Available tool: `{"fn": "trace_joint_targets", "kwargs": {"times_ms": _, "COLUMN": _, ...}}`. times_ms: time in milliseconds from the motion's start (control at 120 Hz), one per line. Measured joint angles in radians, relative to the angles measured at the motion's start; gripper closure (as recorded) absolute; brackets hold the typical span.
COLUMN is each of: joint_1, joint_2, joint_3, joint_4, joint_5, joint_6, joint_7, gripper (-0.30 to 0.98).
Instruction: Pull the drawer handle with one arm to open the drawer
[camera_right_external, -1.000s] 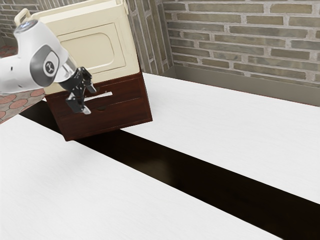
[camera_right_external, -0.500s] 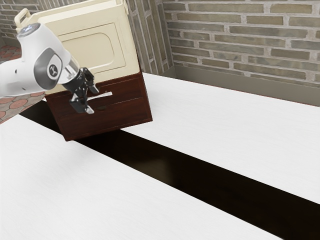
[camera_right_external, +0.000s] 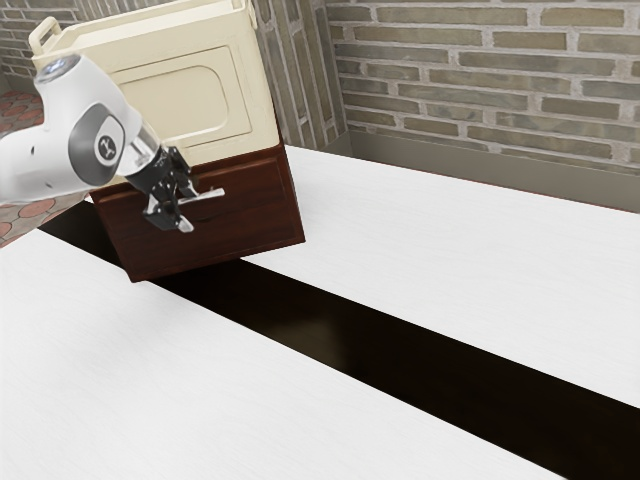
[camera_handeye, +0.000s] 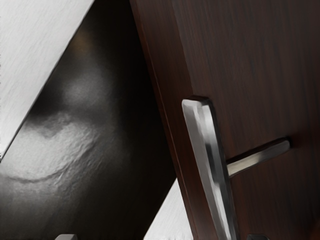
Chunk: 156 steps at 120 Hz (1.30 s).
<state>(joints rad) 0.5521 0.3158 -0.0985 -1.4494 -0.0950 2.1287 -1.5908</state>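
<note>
Tool (camera_right_external: 189, 208) with fingers spread apart, beside the silver handle (camera_handeye: 206, 135), dark wooden drawer front (camera_right_external: 245, 222) behind.

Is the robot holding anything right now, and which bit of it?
Nothing is held. The tool is open near the silver handle, with its two fingers wide apart, not closed on it.
</note>
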Motion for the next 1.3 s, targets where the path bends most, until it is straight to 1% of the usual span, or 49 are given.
{"fn": "trace_joint_targets", "kwargs": {"times_ms": 158, "joint_1": -0.001, "joint_2": -0.017, "joint_3": 0.001, "joint_4": -0.023, "joint_5": -0.003, "joint_6": 0.003, "joint_7": -0.001, "gripper": 0.30}}
{"fn": "trace_joint_targets", "kwargs": {"times_ms": 358, "joint_1": -0.003, "joint_2": -0.067, "joint_3": 0.001, "joint_4": -0.101, "joint_5": -0.015, "joint_6": 0.026, "joint_7": -0.003, "gripper": 0.31}}
{"fn": "trace_joint_targets", "kwargs": {"times_ms": 567, "joint_1": -0.004, "joint_2": -0.092, "joint_3": 0.002, "joint_4": -0.135, "joint_5": -0.022, "joint_6": 0.045, "joint_7": -0.005, "gripper": 0.32}}
{"fn": "trace_joint_targets", "kwargs": {"times_ms": 817, "joint_1": -0.014, "joint_2": -0.147, "joint_3": 0.002, "joint_4": -0.223, "joint_5": -0.034, "joint_6": 0.082, "joint_7": -0.009, "gripper": 0.32}}
{"fn": "trace_joint_targets", "kwargs": {"times_ms": 1300, "joint_1": -0.022, "joint_2": -0.221, "joint_3": 0.000, "joint_4": -0.340, "joint_5": -0.052, "joint_6": 0.135, "joint_7": -0.019, "gripper": 0.32}}
